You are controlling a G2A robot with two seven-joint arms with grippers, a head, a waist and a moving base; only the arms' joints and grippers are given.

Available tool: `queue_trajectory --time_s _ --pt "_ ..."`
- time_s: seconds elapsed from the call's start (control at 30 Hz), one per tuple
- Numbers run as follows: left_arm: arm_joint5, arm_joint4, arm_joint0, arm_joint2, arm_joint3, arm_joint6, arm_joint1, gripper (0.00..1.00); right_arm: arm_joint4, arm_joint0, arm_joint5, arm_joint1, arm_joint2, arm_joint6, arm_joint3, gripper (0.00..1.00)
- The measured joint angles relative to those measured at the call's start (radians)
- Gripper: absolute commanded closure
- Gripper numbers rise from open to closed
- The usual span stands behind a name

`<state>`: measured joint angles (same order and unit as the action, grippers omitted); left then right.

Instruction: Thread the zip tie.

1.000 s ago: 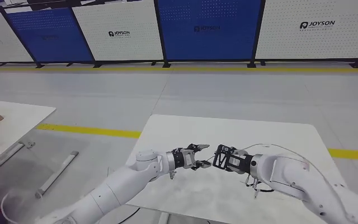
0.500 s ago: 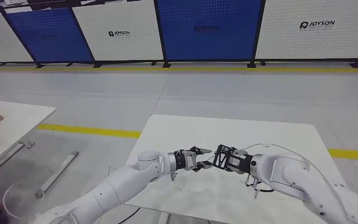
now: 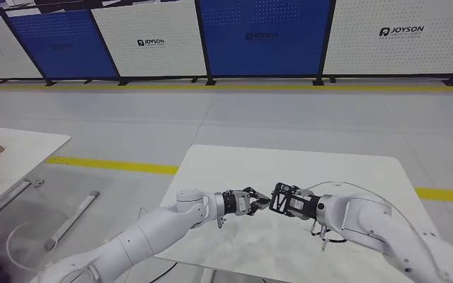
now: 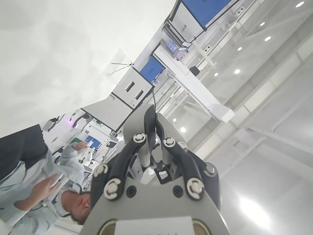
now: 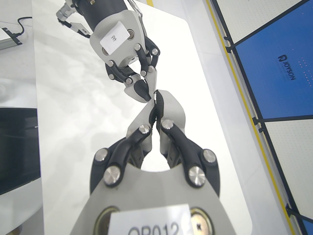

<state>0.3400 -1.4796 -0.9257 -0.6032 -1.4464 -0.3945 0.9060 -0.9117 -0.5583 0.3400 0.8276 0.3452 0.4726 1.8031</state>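
We are pinching the thin black plastic zip tie (image 4: pixel 153 101) in left gripper (image 3: pixel 260 201) and, at three o'clock, right gripper (image 3: pixel 274 199); misalignment may buckle it

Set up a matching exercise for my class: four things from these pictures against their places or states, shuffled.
Things: 1 thin black zip tie; 2 flat white table; 3 yellow floor line; 4 right gripper.
States: A shut, facing the left gripper tip to tip; B pinched in the left gripper; C beneath both grippers; D on the grey floor.
Pairs: 1-B; 2-C; 3-D; 4-A.
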Motion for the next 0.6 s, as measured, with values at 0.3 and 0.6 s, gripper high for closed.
queue_trajectory --time_s 0.3,0.6 --pt "-0.021 0.031 -0.005 -0.015 -0.010 0.026 -0.004 1.00 0.016 -0.052 0.000 -0.006 0.048 -0.061 -0.004 0.00" --pt "-0.204 0.189 -0.073 -0.062 -0.052 0.131 -0.007 1.00 0.178 -0.155 0.000 -0.053 0.158 -0.164 -0.033 0.00"
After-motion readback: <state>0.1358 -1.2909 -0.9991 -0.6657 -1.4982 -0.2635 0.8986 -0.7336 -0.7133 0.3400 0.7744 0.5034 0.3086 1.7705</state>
